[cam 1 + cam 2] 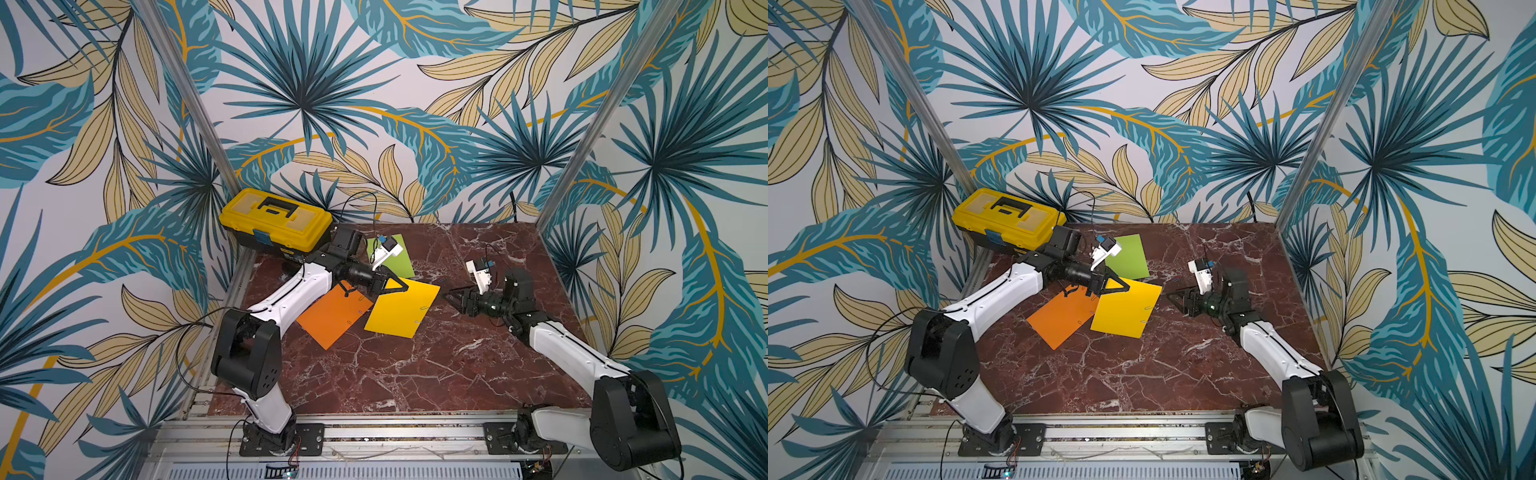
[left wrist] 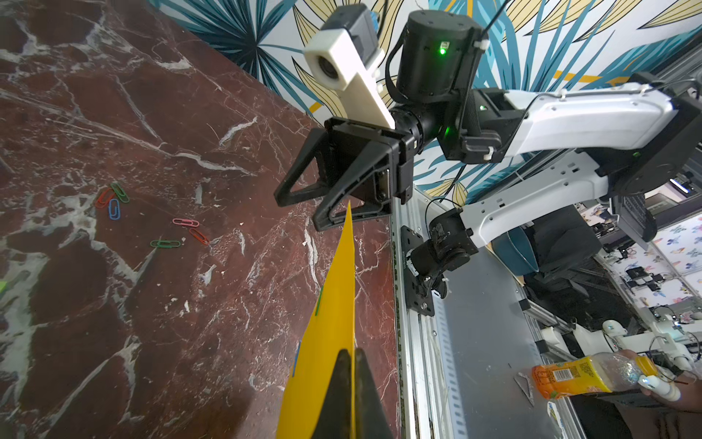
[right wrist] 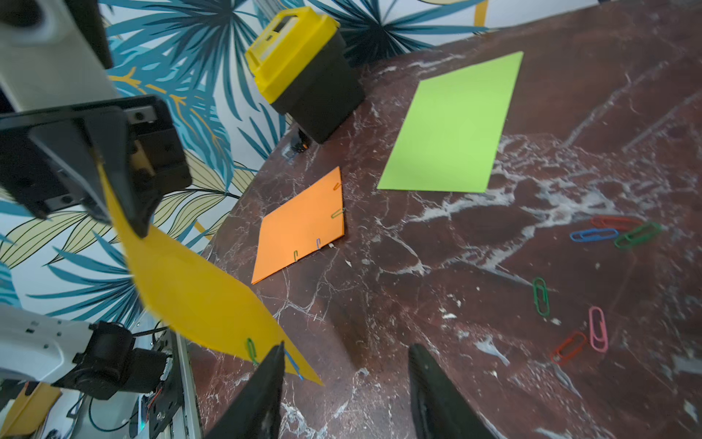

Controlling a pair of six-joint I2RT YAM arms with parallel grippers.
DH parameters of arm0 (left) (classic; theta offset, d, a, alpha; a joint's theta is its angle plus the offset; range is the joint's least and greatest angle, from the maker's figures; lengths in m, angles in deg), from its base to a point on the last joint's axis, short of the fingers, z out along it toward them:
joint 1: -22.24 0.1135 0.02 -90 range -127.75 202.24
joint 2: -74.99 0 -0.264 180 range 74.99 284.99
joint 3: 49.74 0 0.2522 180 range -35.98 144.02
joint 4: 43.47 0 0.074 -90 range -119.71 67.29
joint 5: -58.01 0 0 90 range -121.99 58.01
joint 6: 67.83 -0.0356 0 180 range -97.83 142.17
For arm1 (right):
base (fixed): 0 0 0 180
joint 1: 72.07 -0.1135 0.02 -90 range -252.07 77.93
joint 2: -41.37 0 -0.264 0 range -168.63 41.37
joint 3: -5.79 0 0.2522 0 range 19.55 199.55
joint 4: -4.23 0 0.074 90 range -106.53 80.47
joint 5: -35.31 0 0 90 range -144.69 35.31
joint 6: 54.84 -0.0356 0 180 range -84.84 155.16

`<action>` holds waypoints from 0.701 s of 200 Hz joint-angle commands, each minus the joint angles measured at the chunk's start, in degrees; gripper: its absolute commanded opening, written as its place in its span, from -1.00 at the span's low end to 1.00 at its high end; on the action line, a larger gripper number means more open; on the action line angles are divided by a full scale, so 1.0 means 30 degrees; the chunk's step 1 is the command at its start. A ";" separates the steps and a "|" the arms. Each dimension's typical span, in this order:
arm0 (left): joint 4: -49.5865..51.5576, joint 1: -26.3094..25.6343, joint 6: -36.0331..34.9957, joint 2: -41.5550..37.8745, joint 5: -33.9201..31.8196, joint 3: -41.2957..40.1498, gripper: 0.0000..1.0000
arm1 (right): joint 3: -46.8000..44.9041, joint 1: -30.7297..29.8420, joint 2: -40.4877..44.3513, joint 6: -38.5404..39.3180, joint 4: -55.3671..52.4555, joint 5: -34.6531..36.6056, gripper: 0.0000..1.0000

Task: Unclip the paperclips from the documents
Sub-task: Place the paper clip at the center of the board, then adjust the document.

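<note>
My left gripper [image 1: 400, 286] [image 2: 351, 355] is shut on one corner of the golden yellow document [image 1: 401, 313] [image 3: 190, 289] and holds that corner up off the table. A green paperclip [image 3: 250, 349] and a blue one [image 3: 294, 363] sit on its far edge. My right gripper [image 1: 451, 296] [image 3: 345, 349] is open and empty beside that clipped corner. The orange document [image 1: 332, 318] [image 3: 300, 228] lies flat with several clips [image 3: 338, 213] on two edges. The lime green document [image 1: 401, 259] [image 3: 452, 125] lies flat behind. Several loose paperclips [image 3: 592, 235] [image 2: 114, 197] lie on the marble.
A yellow and black toolbox [image 1: 276, 220] [image 3: 304, 72] stands at the back left corner, close behind my left arm. An aluminium rail [image 1: 374, 432] runs along the table's front edge. Off the table, an orange-labelled bottle [image 2: 585, 376] shows in the left wrist view.
</note>
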 commanded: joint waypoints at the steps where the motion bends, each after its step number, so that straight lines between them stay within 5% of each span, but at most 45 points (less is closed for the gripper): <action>1: -0.1029 0.0129 0.0898 0.0521 0.1158 0.1001 -1.00 | -0.0376 -0.0148 0.0528 -0.0154 0.2206 -0.1938 0.11; 104: -0.1059 0.0044 0.1229 0.1163 0.2208 0.2041 -1.00 | 0.1235 -0.1089 -0.0930 -0.0276 0.3589 -0.3751 0.18; 140: -0.1060 0.0001 0.1198 0.1157 0.2211 0.1806 -1.00 | 0.2124 -0.1823 -0.1688 -0.0755 0.4348 -0.4123 0.05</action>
